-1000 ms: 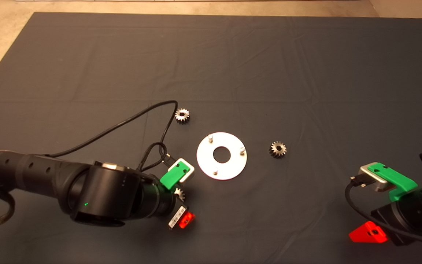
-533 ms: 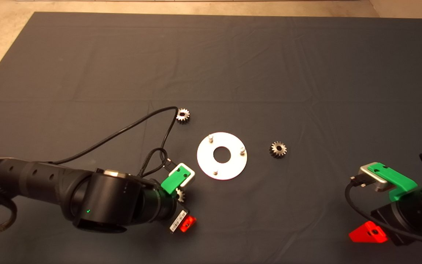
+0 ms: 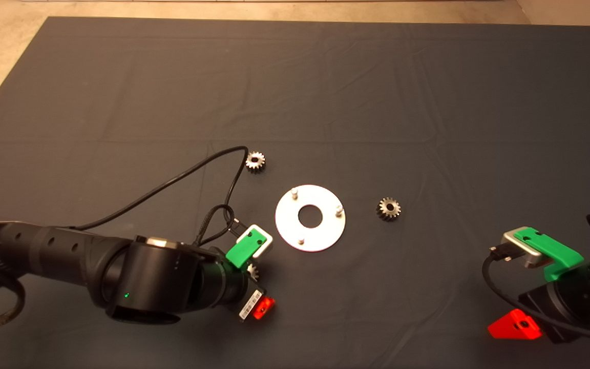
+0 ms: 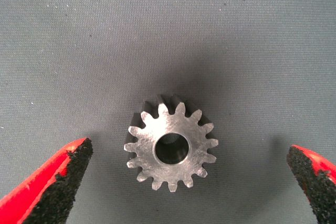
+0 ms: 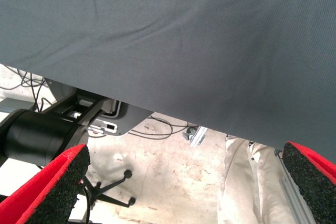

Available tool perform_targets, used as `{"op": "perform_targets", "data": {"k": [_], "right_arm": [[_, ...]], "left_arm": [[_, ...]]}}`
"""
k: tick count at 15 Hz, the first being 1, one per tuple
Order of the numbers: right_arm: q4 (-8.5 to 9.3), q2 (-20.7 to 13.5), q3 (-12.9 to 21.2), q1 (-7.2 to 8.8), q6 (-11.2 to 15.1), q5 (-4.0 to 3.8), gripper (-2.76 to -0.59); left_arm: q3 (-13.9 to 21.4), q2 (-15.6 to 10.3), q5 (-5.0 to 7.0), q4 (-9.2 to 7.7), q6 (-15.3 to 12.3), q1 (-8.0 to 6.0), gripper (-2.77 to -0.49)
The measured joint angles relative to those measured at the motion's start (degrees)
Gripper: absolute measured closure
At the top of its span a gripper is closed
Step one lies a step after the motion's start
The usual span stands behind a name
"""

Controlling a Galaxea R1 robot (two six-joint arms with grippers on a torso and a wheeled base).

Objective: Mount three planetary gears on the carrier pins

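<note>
The shiny carrier disc (image 3: 325, 233) lies mid-mat with its three carrier pins (image 3: 294, 192) standing bare. One planetary gear (image 3: 255, 162) rests up and left of the disc, another (image 3: 389, 208) to its right. A third gear (image 4: 171, 148) lies flat on the mat below and left of the disc, largely hidden under my left gripper (image 3: 254, 279) in the head view. In the left wrist view that gripper (image 4: 184, 182) is open, its fingers (image 4: 52, 182) wide on either side of the gear and not touching it. My right gripper (image 3: 518, 302) is parked at the lower right, open (image 5: 181, 187).
A black cable (image 3: 172, 179) loops from the left arm across the mat up to the upper-left gear. The right wrist view shows the mat's edge (image 5: 173, 114), the floor beyond, a chair base (image 5: 105, 192) and pale cloth (image 5: 239, 182).
The left arm has lowered a little, staying over the third gear. The gears, the disc and the right arm have not moved.
</note>
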Motion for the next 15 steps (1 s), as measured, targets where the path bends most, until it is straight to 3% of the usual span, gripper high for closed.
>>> {"op": "perform_targets", "data": {"k": [8,9,13,15], "right_arm": [[0.00,0.0,0.0,0.00,0.0,0.00,-2.73],[0.00,0.0,0.0,0.00,0.0,0.01,-2.73],[0.00,0.0,0.0,0.02,0.0,0.01,-2.73],[0.00,0.0,0.0,0.02,0.0,0.01,-2.73]], "left_arm": [[0.0,0.1,0.00,1.32,0.0,0.05,-2.52],[0.0,0.1,0.00,1.48,0.0,0.21,-2.41],[0.0,0.1,0.02,2.12,0.0,1.87,-2.37],[0.0,0.1,0.02,2.20,0.0,2.50,-2.23]]}}
